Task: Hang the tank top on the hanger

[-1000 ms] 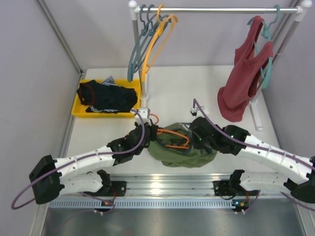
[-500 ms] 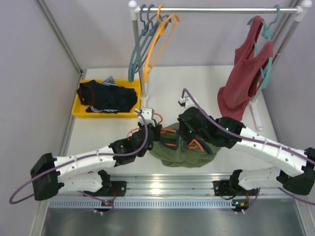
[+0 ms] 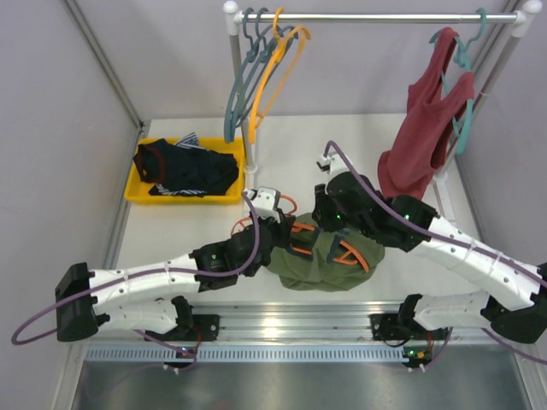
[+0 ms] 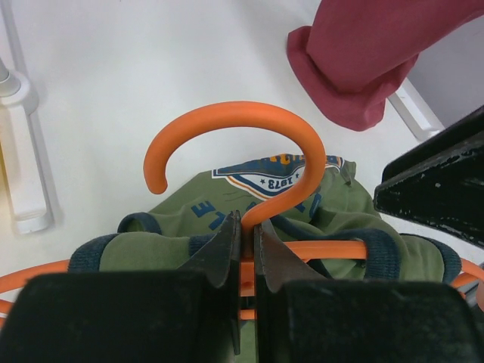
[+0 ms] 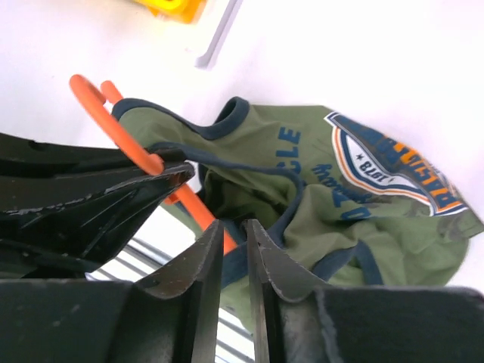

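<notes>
**A:** Where is the tank top (image 3: 320,266)?

**B:** Bunched on the white table (image 3: 299,145) near the front edge, between the two arms. Its printed patch faces up in both wrist views, and the navy trim is folded over itself.

**A:** And the hanger (image 4: 227,112)?

**B:** It is the reddish-orange one, lying against the tank top. Its hook points away from the left arm. In the left wrist view its bar runs under a navy-trimmed strap. From above, an orange loop shows on the green fabric at the right.

**A:** The left gripper (image 4: 243,227)?

**B:** Its jaws are pressed together on the hanger's neck, just below the hook.

**A:** The right gripper (image 5: 231,224)?

**B:** It hangs over the far edge of the tank top, just beside the left gripper. A narrow gap shows between its fingers, with navy trim and the orange bar behind. Whether any fabric is pinched there I cannot tell.

**A:** What else is around?

**B:** A yellow bin (image 3: 137,195) at the back left holds a dark navy striped garment (image 3: 192,171). On the rail (image 3: 376,16) hang teal-grey hangers (image 3: 235,94), a yellow-orange hanger (image 3: 273,68) and, at the right, a dark red tank top (image 3: 423,145).
</notes>
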